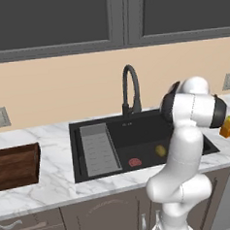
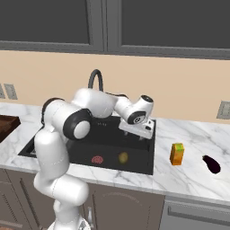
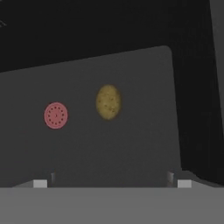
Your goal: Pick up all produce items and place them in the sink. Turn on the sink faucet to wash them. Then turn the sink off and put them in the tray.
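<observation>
The olive-yellow produce item (image 1: pixel 161 150) (image 2: pixel 123 157) (image 3: pixel 108 101) lies on the floor of the black sink (image 1: pixel 138 135) (image 2: pixel 108 146) (image 3: pixel 131 148). The dark purple produce item (image 2: pixel 211 164) rests on the marble counter, far right of the sink. My gripper (image 2: pixel 140 136) (image 3: pixel 111 183) hovers open above the sink's right part, looking down at the yellow piece, with nothing between its fingertips (image 3: pixel 40 183). The black gooseneck sink faucet (image 1: pixel 129 89) (image 2: pixel 95 81) stands behind the basin. The brown wooden tray (image 1: pixel 16 165) (image 2: pixel 6 125) sits on the counter at the left.
A flat red disc (image 1: pixel 135 161) (image 2: pixel 97 159) (image 3: pixel 55 115) lies on the basin floor left of the yellow piece. A grey ribbed rack (image 1: pixel 97 150) lines the sink's left side. An orange block with a green top (image 1: pixel 228 126) (image 2: pixel 177 154) stands on the counter right of the sink.
</observation>
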Motion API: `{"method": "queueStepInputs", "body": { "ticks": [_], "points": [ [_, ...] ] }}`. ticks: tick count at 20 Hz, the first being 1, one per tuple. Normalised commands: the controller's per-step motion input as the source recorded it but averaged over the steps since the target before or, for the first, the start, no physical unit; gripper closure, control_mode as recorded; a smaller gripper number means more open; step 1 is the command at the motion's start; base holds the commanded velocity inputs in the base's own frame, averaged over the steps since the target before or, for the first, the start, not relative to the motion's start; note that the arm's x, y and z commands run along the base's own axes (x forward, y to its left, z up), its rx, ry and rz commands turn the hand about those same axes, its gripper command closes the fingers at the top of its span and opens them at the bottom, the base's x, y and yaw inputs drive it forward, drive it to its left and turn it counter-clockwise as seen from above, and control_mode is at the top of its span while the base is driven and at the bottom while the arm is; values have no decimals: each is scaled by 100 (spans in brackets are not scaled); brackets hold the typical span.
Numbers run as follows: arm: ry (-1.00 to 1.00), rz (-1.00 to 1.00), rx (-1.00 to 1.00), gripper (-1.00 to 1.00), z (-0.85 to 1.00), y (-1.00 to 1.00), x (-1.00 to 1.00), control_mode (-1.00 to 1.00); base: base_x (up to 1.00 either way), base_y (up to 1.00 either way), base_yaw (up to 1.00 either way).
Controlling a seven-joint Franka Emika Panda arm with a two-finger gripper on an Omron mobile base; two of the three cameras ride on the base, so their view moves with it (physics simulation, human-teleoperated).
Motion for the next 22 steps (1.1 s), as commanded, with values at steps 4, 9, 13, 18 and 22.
{"method": "queueStepInputs", "body": {
  "ticks": [4,9,13,18,22],
  "points": [
    [-1,0,0,-100,38,-40,-73,-100,0,0,0],
    [-5,0,0,-100,22,-36,-92,-100,0,0,0],
    [-5,0,0,-100,23,-34,-93,-100,0,0,0],
    [-6,-3,0,-100,20,-35,-81,-100,0,0,0],
    [-5,-5,0,-100,20,-31,-69,-100,0,0,0]
  ]
}}
